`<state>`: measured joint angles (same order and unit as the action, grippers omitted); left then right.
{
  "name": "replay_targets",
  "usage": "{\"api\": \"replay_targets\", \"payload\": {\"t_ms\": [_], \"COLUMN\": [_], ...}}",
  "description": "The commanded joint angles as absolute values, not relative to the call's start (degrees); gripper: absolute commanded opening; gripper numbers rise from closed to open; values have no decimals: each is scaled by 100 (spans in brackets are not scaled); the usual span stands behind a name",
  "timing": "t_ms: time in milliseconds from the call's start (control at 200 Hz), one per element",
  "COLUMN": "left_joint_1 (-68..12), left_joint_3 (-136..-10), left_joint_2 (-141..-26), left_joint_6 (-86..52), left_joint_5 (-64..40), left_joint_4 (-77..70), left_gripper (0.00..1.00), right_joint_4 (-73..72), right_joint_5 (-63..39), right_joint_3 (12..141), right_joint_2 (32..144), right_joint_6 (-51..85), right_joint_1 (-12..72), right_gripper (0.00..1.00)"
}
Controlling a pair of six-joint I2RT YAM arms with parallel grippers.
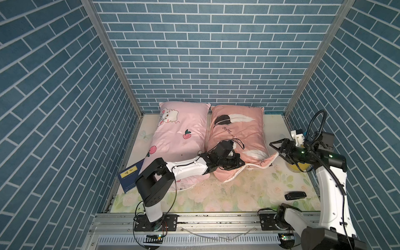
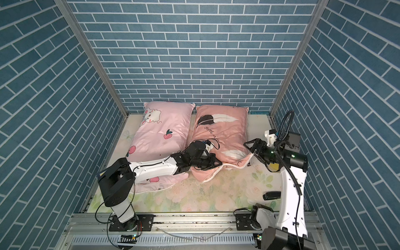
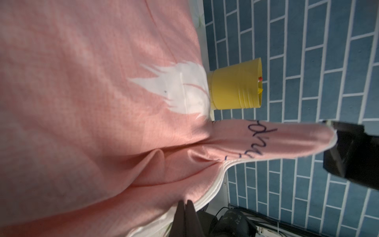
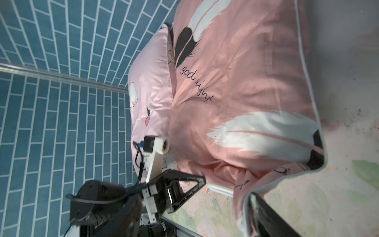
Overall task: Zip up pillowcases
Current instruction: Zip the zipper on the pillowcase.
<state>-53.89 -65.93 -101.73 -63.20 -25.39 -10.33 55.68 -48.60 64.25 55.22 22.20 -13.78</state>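
Two pillowcases lie side by side on the bed. The light pink one (image 1: 179, 134) (image 2: 160, 134) has a cartoon animal and red fruits. The salmon one (image 1: 238, 129) (image 2: 220, 129) (image 4: 246, 92) carries feathers and "good night" script. My left gripper (image 1: 242, 163) (image 2: 220, 162) (image 3: 186, 203) is shut, pinching the salmon fabric just beside its white zipper tape (image 3: 215, 184) at the near edge. My right gripper (image 1: 276, 150) (image 2: 251, 151) (image 4: 194, 221) stands open at that case's lifted near right corner (image 4: 254, 188). The corner brushes one finger. No zipper pull shows.
A yellow cup (image 1: 299, 167) (image 3: 235, 88) stands under my right arm. A dark blue book (image 1: 129, 175) lies at the left edge and a small black object (image 1: 295, 195) on the floral sheet (image 1: 227, 194). Blue brick walls enclose three sides.
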Motion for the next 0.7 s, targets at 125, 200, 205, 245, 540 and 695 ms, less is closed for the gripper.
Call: {"api": "replay_targets", "payload": {"t_ms": [125, 200, 205, 245, 540, 695], "left_joint_1": [-5252, -5209, -5206, -5164, -4920, -4852], "left_joint_3": [-6844, -6881, -6881, -6875, -7133, -7336], "left_joint_2": [-10410, -10395, -10392, -10361, -10600, -10739], "left_joint_6": [-6732, -6737, -6735, -6720, -6560, -6539], "left_joint_5": [-2507, -2462, -2453, -2401, -2226, -2358], "left_joint_4": [-1248, -1210, -1207, -1174, -1047, -1073], "left_gripper": [0, 0, 0, 0, 0, 0], "right_joint_4": [5473, 5446, 5452, 5494, 6671, 6595], "right_joint_5": [-4779, -4303, -4248, -3768, -2325, -3051], "right_joint_3": [5010, 5030, 5050, 5260, 8145, 7786], "right_joint_2": [4606, 4627, 4625, 4606, 5493, 5150], "right_joint_6": [2382, 2345, 2342, 2307, 1775, 2109], "right_joint_1": [-470, -414, -413, -424, -967, -501], "right_gripper": [52, 45, 45, 43, 71, 71]}}
